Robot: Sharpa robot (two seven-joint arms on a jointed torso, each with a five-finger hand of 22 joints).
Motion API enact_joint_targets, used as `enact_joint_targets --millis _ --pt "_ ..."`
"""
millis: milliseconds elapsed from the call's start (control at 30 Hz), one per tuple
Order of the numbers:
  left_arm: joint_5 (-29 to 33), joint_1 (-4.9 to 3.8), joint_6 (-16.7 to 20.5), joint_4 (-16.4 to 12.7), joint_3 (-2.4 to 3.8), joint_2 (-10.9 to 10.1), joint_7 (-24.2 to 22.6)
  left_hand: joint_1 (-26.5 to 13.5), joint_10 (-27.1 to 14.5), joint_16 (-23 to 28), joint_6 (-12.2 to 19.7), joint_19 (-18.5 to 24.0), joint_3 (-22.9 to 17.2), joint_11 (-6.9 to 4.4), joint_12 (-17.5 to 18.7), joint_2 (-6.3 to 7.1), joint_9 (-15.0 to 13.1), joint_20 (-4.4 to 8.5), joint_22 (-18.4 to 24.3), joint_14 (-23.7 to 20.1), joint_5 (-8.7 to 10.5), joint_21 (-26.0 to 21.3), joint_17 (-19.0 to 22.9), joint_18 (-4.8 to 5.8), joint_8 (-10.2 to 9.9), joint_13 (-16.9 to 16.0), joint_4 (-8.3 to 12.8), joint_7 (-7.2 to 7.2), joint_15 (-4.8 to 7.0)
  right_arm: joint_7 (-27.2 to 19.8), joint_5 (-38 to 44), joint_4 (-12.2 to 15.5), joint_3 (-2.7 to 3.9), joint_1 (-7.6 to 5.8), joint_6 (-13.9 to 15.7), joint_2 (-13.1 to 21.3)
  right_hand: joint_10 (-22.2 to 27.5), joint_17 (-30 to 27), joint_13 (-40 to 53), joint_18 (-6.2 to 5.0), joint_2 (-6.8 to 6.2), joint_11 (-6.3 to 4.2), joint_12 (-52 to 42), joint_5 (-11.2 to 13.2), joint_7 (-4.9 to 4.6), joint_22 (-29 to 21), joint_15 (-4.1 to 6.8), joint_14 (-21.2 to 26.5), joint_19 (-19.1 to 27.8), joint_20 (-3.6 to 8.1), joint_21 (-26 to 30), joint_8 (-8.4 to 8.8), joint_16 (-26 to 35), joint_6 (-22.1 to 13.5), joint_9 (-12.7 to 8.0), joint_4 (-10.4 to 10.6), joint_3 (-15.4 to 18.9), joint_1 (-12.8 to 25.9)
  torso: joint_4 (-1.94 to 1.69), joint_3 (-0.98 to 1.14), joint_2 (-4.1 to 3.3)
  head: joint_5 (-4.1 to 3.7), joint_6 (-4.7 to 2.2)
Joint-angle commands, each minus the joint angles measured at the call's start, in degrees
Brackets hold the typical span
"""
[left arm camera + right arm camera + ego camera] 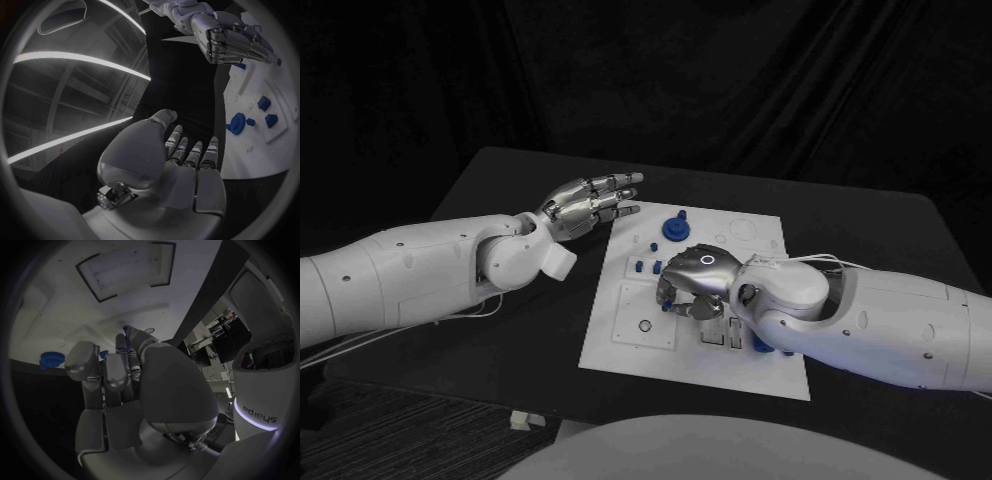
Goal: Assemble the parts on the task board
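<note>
Nearest the robot, the right hand (694,287) hangs low over the middle of the task board (646,355), palm down, its fingers curled toward the white plate. In the right wrist view the same hand (119,375) shows fingers bent close together with a bit of blue at the fingertips (128,337), but whether it actually pinches a part or only touches one cannot be told. Just beside the right wrist, at the board's near right, a small blue part (762,345) peeks out from under the arm.

Further along the board, a few small blue pegs (646,266) stand just left of the right hand, close to its fingers (they look upright, though they are too small to be sure). Beyond them, near the far edge of the board, sits a round blue knob (676,228) with a toothed rim; the left wrist view shows it as a gear-like piece (237,123) with two smaller blue blocks (264,103) near it on the white surface.

Farthest out, the left hand (593,203) hovers beside the board's far left corner, above the black table (473,340). It holds nothing: its fingers (187,152) lie straight and side by side, slightly apart, pointing toward the board, and clear of every part
</note>
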State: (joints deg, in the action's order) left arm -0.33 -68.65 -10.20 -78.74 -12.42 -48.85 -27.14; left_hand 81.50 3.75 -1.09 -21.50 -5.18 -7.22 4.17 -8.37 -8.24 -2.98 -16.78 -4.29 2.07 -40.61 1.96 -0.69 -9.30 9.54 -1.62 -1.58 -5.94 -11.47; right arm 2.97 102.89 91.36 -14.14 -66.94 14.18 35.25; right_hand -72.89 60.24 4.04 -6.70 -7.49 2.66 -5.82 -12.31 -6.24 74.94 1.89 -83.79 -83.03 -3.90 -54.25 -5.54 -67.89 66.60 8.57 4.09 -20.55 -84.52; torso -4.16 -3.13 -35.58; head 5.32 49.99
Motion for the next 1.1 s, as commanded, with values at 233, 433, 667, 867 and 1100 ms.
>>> enact_joint_targets --millis 233,433,667,867,1100 --pt "0.4 0.1 -0.9 0.2 0.06 0.2 -0.1 -0.3 -0.3 -0.2 -0.2 -0.2 -0.3 0.31 0.1 -0.03 -0.1 -0.01 0.1 0.4 -0.37 0.2 -0.1 0.8 0.2 0.0 0.0 -0.09 -0.11 0.8 -0.7 0.0 -0.01 0.17 -0.5 -0.1 -0.4 -0.1 0.0 0.87 0.4 -0.04 0.3 0.2 -0.01 7.4 0.09 -1.4 0.3 0.02 0.4 -0.02 0.2 0.2 0.1 -0.2 0.1 0.5 -0.08 0.01 0.07 0.01 0.01" --pt "0.4 0.11 -1.0 0.4 0.06 0.2 0.2 -0.3 -0.3 -0.3 -0.2 -0.2 -0.3 0.31 0.1 -0.02 -0.1 -0.01 0.1 0.4 -0.4 0.2 -0.1 0.81 0.3 0.0 0.0 -0.1 -0.11 0.8 -0.8 0.1 -0.01 0.18 -0.5 -0.2 -0.3 -0.2 0.0 0.87 0.46 -0.02 0.3 0.3 -0.02 7.4 0.07 -1.4 0.3 0.01 0.5 0.06 0.2 0.1 0.1 -0.1 0.1 0.6 -0.03 0.03 0.08 0.23 0.01" --pt "0.4 0.13 -1.1 0.6 0.06 0.3 0.4 -0.3 -0.3 -0.3 -0.2 -0.2 -0.3 0.31 0.1 -0.02 -0.1 -0.01 0.1 0.4 -0.4 0.2 -0.1 0.81 0.3 0.0 0.0 -0.1 -0.11 1.5 -0.8 -0.1 -0.01 0.19 -1.3 -0.3 0.2 -0.6 -0.1 0.77 0.36 0.2 0.8 0.4 -0.23 7.2 -0.09 -1.1 0.6 -0.07 1.3 0.72 0.6 -0.8 -0.1 0.0 0.2 1.0 -0.18 0.03 0.07 0.06 0.01" --pt "0.4 0.17 -1.3 0.7 0.06 0.4 0.6 -0.3 -0.3 -0.3 -0.2 -0.2 -0.3 0.31 0.1 -0.02 -0.1 -0.01 0.1 0.4 -0.4 0.2 -0.1 0.81 0.3 0.0 0.0 -0.1 -0.11 2.0 -0.8 -0.3 -0.01 0.25 -1.7 -0.4 1.0 -1.1 -0.1 0.64 0.08 0.62 1.3 0.5 -0.66 7.0 -0.43 -0.8 1.1 -0.29 2.3 1.57 1.0 -2.0 -0.3 0.1 0.2 1.5 -0.12 0.01 0.08 0.03 0.01" --pt "0.4 0.24 -1.4 0.9 0.06 0.5 0.7 -0.4 -0.4 -0.2 -0.4 -0.2 -0.4 0.32 0.2 -0.02 -0.1 -0.01 0.1 0.4 -0.44 0.2 -0.1 0.83 0.3 0.0 0.1 -0.13 -0.11 2.0 -0.8 -0.4 -0.01 0.33 -1.7 -0.5 1.3 -1.3 -0.1 0.59 -0.02 0.76 1.4 0.4 -0.81 6.9 -0.55 -0.7 1.3 -0.39 2.7 1.78 1.2 -2.4 -0.4 0.1 0.1 1.5 -0.08 0.01 0.08 0.05 0.01"
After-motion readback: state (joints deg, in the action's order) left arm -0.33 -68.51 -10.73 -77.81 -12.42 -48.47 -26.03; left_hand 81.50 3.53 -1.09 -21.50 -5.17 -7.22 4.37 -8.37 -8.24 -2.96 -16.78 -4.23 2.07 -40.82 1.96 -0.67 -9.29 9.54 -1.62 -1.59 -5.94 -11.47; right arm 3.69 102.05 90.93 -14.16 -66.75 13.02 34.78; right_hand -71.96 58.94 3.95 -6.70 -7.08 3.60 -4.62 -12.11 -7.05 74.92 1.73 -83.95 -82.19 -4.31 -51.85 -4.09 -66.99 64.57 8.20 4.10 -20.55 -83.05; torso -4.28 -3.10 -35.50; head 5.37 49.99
